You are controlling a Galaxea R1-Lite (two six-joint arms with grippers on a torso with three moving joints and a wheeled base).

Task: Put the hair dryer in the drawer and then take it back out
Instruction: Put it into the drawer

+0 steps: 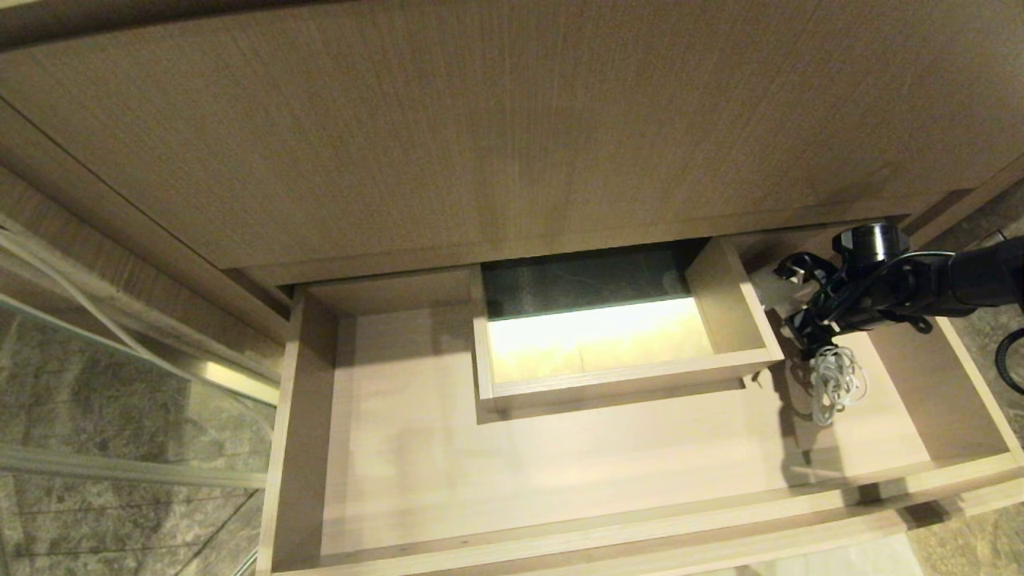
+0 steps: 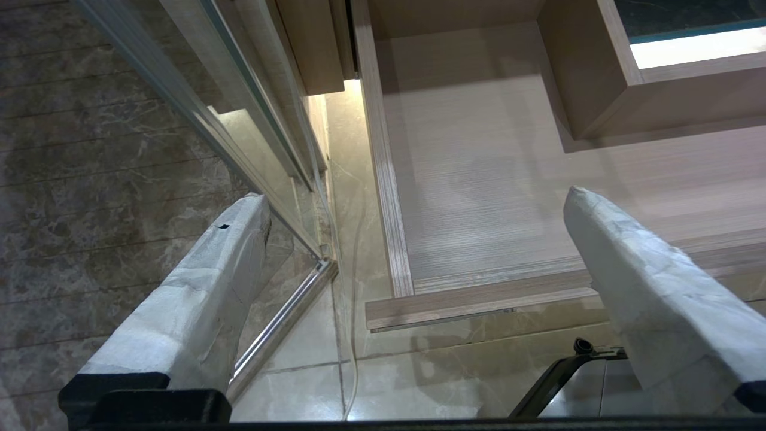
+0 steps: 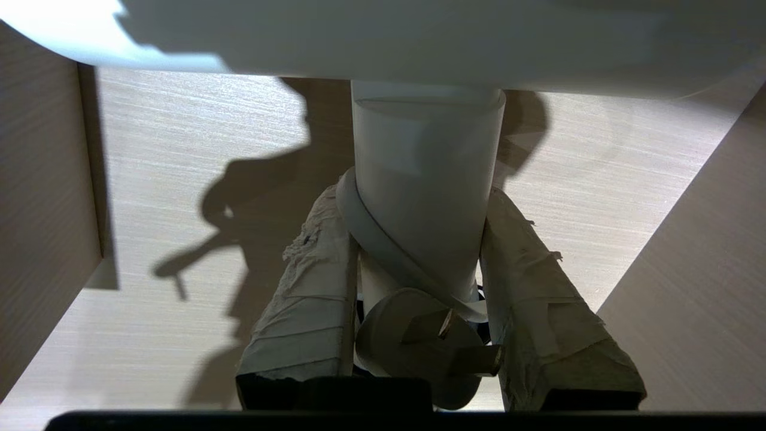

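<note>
Currently the right gripper [image 1: 800,320] is closed around the handle of the hair dryer [image 3: 428,197], one padded finger [image 3: 299,311] on each side of the white shaft, the plug [image 3: 428,341] sitting between the pads near the wrist. Dryer is held inside the right-hand bay of the open drawer [image 1: 304,448], just beside the boxed cutout [image 1: 732,296] in its middle. Cannot tell whether the dryer is resting on the drawer floor or held just above it. Bundled cord [image 1: 836,384] hangs loose below the gripper and appears to reach the drawer floor.

Left gripper [image 2: 413,299] is parked off the drawer's left front corner, jaws wide, nothing between them.

Handling judgement: dryer looks light and rigid, smooth plastic shell, so likely slippery under the pads; barrel end is the heavier part and may swing the body round if the hold is loose. Handle is the sensible place to take it, close under the barrel. Cord is soft and floppy; it could snag on the cutout wall or drawer edge on the way out.
</note>
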